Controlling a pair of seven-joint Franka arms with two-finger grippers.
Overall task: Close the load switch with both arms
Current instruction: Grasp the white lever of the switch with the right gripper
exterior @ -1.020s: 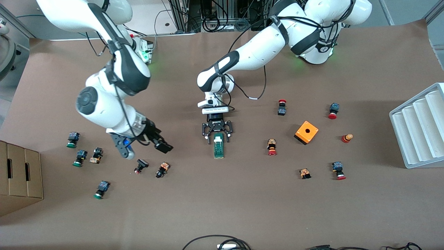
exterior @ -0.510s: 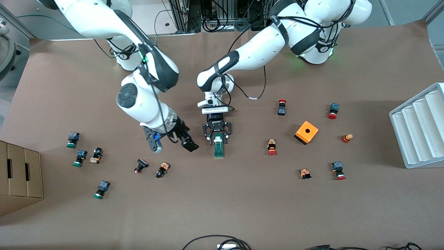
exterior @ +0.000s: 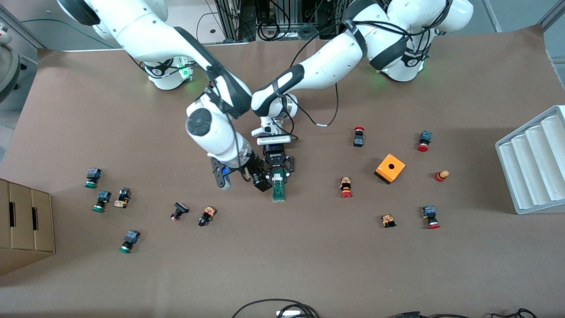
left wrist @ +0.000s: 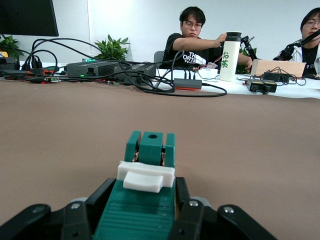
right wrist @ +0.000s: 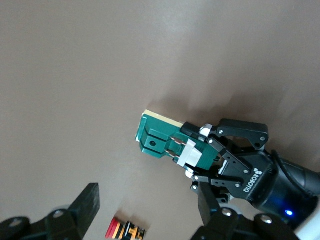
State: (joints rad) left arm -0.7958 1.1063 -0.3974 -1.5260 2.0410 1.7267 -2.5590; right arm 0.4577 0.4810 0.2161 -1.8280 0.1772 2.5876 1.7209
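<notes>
The load switch (exterior: 278,189), a narrow dark-green block with a white lever (exterior: 276,178), lies flat at mid-table. My left gripper (exterior: 276,171) is shut on its end farther from the front camera. In the left wrist view the black fingers (left wrist: 102,195) press both sides of the load switch (left wrist: 142,210) just short of the white lever (left wrist: 146,175). My right gripper (exterior: 242,183) hangs open beside the switch, toward the right arm's end, with nothing in it. The right wrist view shows the load switch (right wrist: 160,137) held by the left gripper (right wrist: 207,155), apart from the right gripper (right wrist: 150,202).
Small push-buttons (exterior: 206,216) lie scattered toward both ends of the table. An orange cube box (exterior: 389,168) and a white rack (exterior: 534,159) stand toward the left arm's end. A cardboard box (exterior: 24,225) sits at the right arm's end.
My left gripper has closed onto the load switch. The right arm has swung in from the right arm's end until its open gripper hangs right beside the switch.
</notes>
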